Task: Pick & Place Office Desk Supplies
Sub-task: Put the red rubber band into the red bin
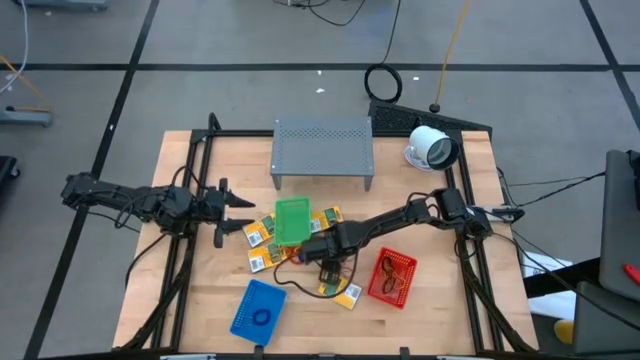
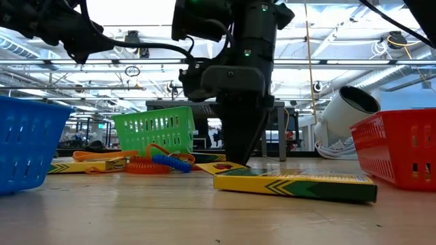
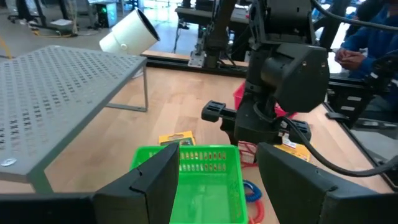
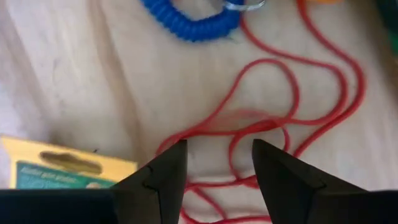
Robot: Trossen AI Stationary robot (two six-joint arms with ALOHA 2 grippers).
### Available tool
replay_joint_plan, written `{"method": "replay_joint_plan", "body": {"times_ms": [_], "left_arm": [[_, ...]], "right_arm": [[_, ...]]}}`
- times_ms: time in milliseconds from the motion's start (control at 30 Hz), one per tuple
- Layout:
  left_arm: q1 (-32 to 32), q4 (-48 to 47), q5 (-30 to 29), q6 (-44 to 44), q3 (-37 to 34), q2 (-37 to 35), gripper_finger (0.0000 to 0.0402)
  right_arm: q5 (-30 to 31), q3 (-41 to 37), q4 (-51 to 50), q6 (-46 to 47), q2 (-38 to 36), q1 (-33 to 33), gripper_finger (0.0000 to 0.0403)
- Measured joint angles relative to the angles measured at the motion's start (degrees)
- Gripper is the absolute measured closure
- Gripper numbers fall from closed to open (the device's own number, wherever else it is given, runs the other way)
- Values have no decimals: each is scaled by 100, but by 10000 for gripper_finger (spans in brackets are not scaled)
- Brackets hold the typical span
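Red rubber bands (image 4: pixel 261 124), thin and looped, lie on the wooden worktop (image 1: pixel 200 290) right under the right pincer (image 4: pixel 214 180), which is spread and holding nothing. Just beyond sits a blue coiled ring (image 4: pixel 193 22); a flat yellow packet (image 4: pixel 56 165) beside. Left pincer (image 3: pixel 211 180) is spread too, hovering short of the green basket (image 3: pixel 208 186).

No readable text, brand names, numbers or signs in any view. The yellow packets (image 2: pixel 294 182) carry green labels with black chevron marks, but the print on them is too small and blurred to make out. Same for the packet (image 4: pixel 62 168) in the right wrist view: green label, lettering illegible.
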Motion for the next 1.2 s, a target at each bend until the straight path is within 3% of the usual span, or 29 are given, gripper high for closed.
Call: {"method": "replay_joint_plan", "body": {"times_ms": [333,667,967,1200], "left_arm": [[0,-5,26,11,0,0,176],[-2,-50,26,9,0,2,176],[-2,-52,26,5,1,2,176],[-2,-55,26,5,0,0,176]], "right_arm": [[-292,-173,274,-9,-20,-2,246],[-287,-177,222,-68,-17,-4,300],[-310,-181,189,-199,-11,-4,394],[-334,-183,154,-217,-54,-1,401]]}}
